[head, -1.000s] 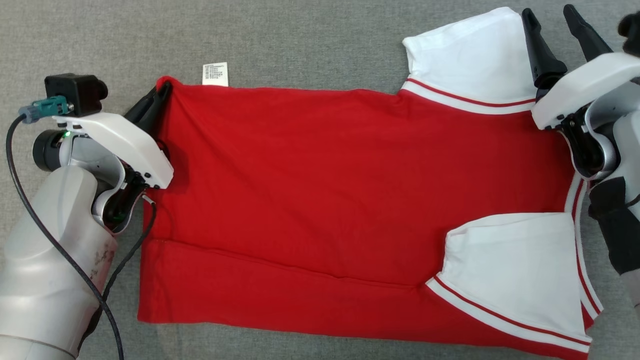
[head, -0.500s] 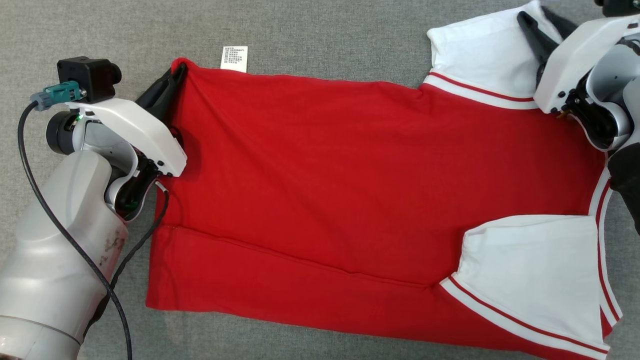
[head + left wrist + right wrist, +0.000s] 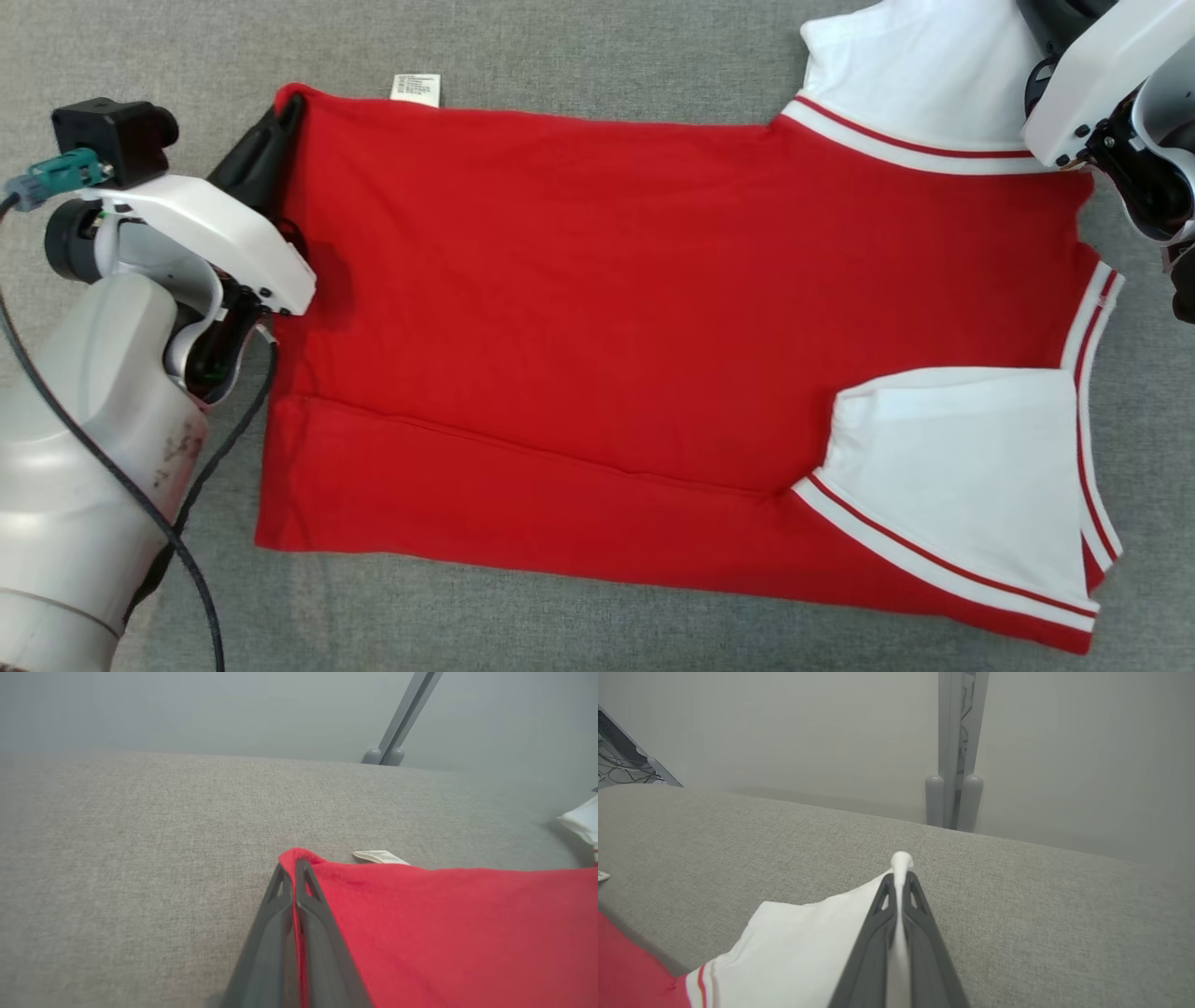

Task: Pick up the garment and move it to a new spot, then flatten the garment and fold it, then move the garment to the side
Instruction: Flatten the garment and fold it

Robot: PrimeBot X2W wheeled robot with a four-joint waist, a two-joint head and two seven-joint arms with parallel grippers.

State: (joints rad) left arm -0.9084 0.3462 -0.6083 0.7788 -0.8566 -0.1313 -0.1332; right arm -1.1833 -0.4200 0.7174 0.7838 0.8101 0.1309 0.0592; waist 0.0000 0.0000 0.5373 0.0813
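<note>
The garment (image 3: 653, 308) is a red T-shirt with white sleeves trimmed in red stripes, lying partly folded on the grey cloth surface with its hem to the left. My left gripper (image 3: 285, 117) is shut on the far hem corner of the garment (image 3: 420, 933), red cloth pinched between its fingers (image 3: 280, 914). My right gripper (image 3: 900, 882) is shut on the edge of the far white sleeve (image 3: 803, 947), a fold of white cloth poking out past its tips. In the head view the right gripper's body (image 3: 1092, 84) hangs over that sleeve (image 3: 915, 75) and its fingertips are out of frame.
A white care label (image 3: 415, 89) sticks out from the far edge near the hem. The near white sleeve (image 3: 962, 457) lies folded over the red body. Grey upright posts (image 3: 955, 798) stand behind the surface's far edge. Bare grey cloth (image 3: 560, 47) surrounds the garment.
My right gripper has gone from open beside the far sleeve to shut on its edge. The left gripper keeps its hold. The head camera has shifted between frames.
</note>
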